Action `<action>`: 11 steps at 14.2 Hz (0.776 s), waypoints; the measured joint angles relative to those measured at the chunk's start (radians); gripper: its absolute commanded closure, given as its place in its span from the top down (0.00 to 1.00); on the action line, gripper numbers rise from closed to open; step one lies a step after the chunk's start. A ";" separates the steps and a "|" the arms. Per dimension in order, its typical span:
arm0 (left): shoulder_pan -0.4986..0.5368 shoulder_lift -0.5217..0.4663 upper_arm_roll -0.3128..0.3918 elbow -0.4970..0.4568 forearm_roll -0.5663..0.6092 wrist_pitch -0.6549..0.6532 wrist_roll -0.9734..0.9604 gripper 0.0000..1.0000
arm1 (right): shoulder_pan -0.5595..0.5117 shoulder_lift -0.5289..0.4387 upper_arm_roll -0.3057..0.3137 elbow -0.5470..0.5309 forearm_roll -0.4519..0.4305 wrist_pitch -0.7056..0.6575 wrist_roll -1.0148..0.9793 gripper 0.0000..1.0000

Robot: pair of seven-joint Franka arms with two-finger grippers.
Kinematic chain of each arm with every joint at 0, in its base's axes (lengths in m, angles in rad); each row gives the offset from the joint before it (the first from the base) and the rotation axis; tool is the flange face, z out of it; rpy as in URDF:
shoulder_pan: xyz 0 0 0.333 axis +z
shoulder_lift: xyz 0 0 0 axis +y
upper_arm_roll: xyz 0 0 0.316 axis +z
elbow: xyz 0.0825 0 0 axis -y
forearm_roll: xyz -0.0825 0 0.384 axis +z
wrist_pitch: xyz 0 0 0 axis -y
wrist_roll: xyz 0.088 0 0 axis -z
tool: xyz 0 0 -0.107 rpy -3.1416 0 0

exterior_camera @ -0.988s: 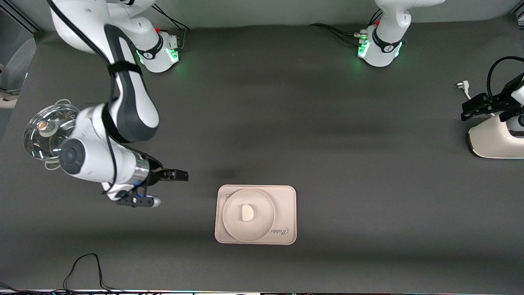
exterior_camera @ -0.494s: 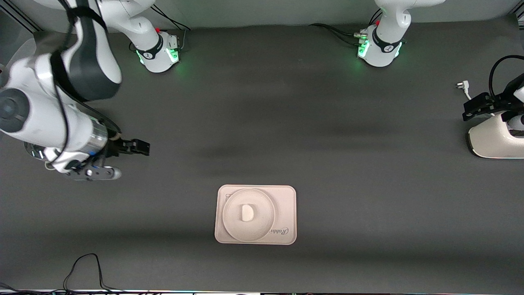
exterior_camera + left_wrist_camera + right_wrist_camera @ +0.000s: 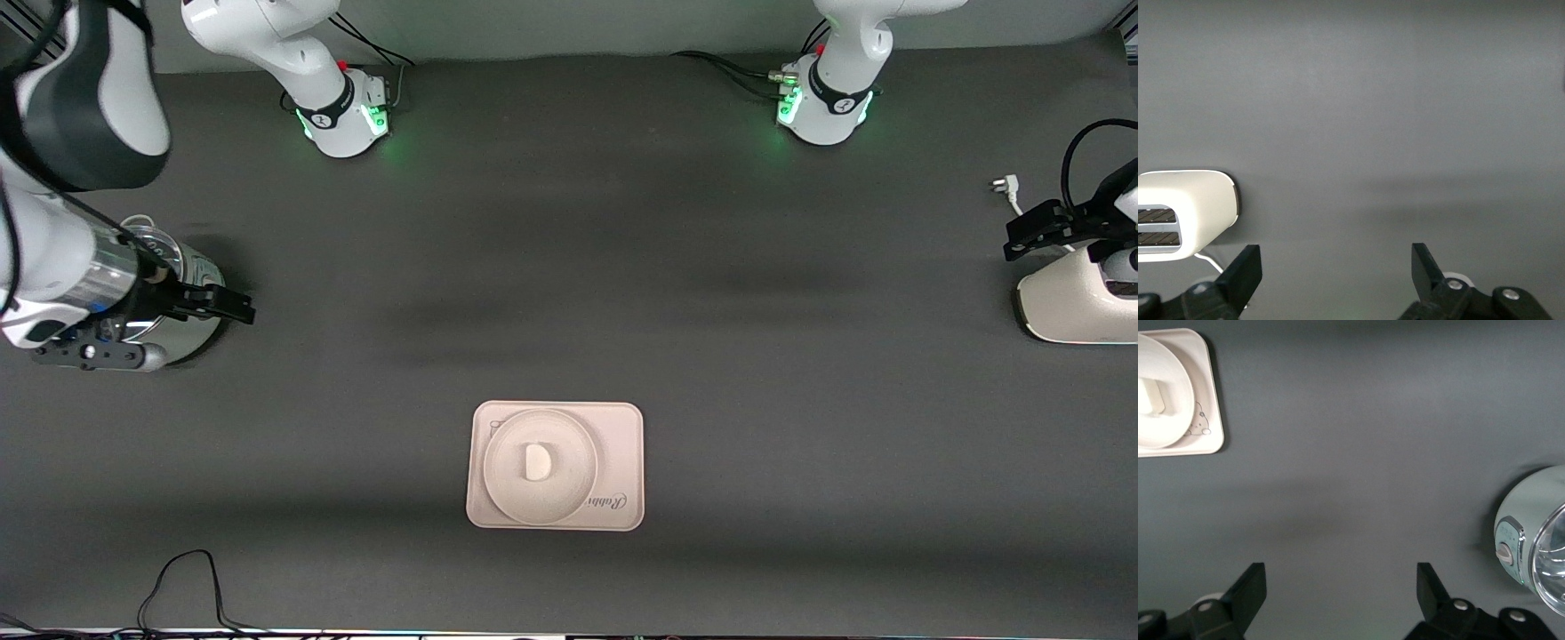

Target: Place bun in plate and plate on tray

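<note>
The off-white bun (image 3: 536, 462) lies flat in the middle of the round cream plate (image 3: 571, 487). That plate rests on the rectangular tray (image 3: 624, 443), mid-table toward the front camera. The right wrist view also shows the bun (image 3: 1150, 397), plate (image 3: 1173, 420) and tray (image 3: 1209, 400) from a distance. My right gripper (image 3: 233, 308) hovers open and empty over a lidded pot at the right arm's end; its jaws (image 3: 1338, 579) stand wide. My left gripper (image 3: 1019, 236) waits open and empty at the left arm's end, and the left wrist view shows this gripper (image 3: 1336, 260) above bare mat.
A mint-green pot with a glass lid (image 3: 182, 267) sits under the right gripper and also appears as a pot (image 3: 1531, 533) in the right wrist view. A white toaster (image 3: 1076, 307) stands at the left arm's end, seen again as a toaster (image 3: 1185, 210). A plug (image 3: 1003, 187) lies beside it.
The right arm has swung away from beside the tray toward its own end of the table and risen over the pot. Bun, plate, tray and left arm have not moved.
</note>
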 measured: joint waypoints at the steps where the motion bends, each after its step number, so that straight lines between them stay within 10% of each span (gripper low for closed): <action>1: 0.000 0.000 0.000 0.000 0.000 0.000 0.000 1.00 | -0.105 -0.025 0.088 -0.022 -0.011 0.000 -0.008 1.00; 5: 0.000 0.000 0.000 0.000 0.000 0.000 0.000 1.00 | -0.349 -0.132 0.292 -0.103 -0.022 0.000 -0.054 1.00; 11: 0.000 0.000 0.000 0.002 -0.001 0.000 -0.001 1.00 | -0.434 -0.178 0.374 -0.137 -0.023 0.001 -0.152 1.00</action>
